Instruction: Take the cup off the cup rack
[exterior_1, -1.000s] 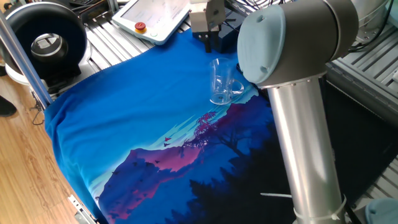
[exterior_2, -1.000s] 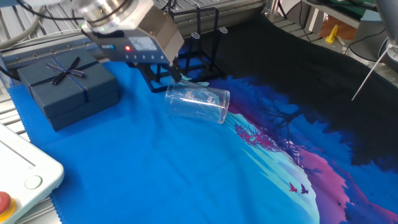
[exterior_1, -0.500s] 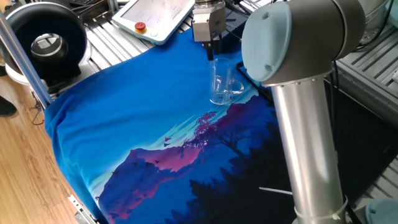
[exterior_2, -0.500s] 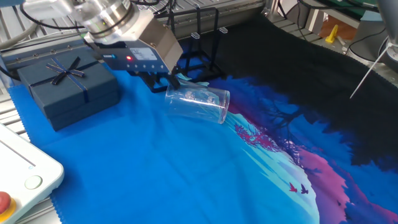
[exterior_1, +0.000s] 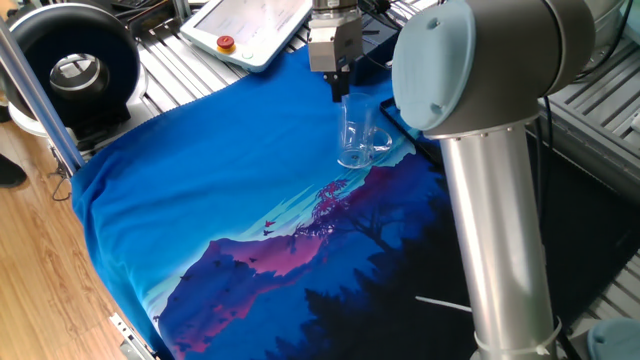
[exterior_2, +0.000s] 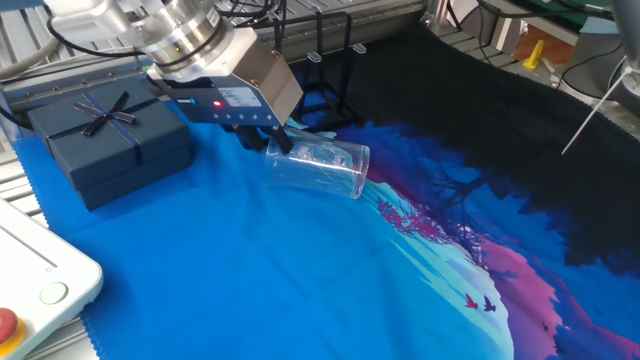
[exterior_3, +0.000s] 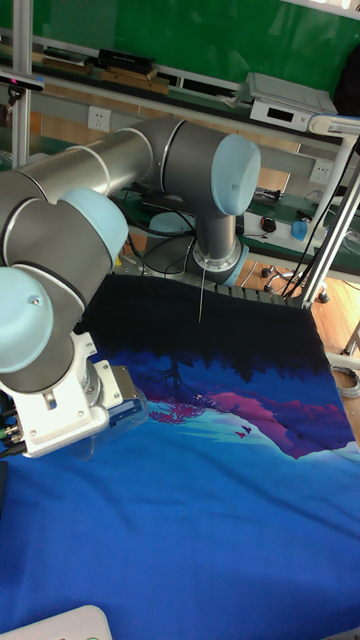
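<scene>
From my console the biggest thing in frame is the UR5 arm (exterior_1: 480, 150), elbow bulking over the right of the worktop (exterior_1: 200, 190), which is draped in a blue landscape-print cloth. Over the last second the wrist has come down, so the pincer (exterior_2: 272, 140) now sits right at the rim end of the cup (exterior_2: 320, 167); the cup itself has not shifted in that time. It lies on its side on the cloth, already off the cup rack (exterior_2: 325, 75), which stands just behind it with its pegs bare. I judge the pincer is still coming down to grasp the cup.

The pincer's dark fingers (exterior_1: 338, 84) point down at the cup's mouth and look close together, but whether they touch the glass wall yet I cannot tell from any view; the tall view hides them behind the wrist block.

Around it: a navy gift box (exterior_2: 110, 140) with a bow just to the side of the wrist housing, near enough to matter on a sideways move, and the teach pendant (exterior_1: 250, 28) well apart at the edge
</scene>
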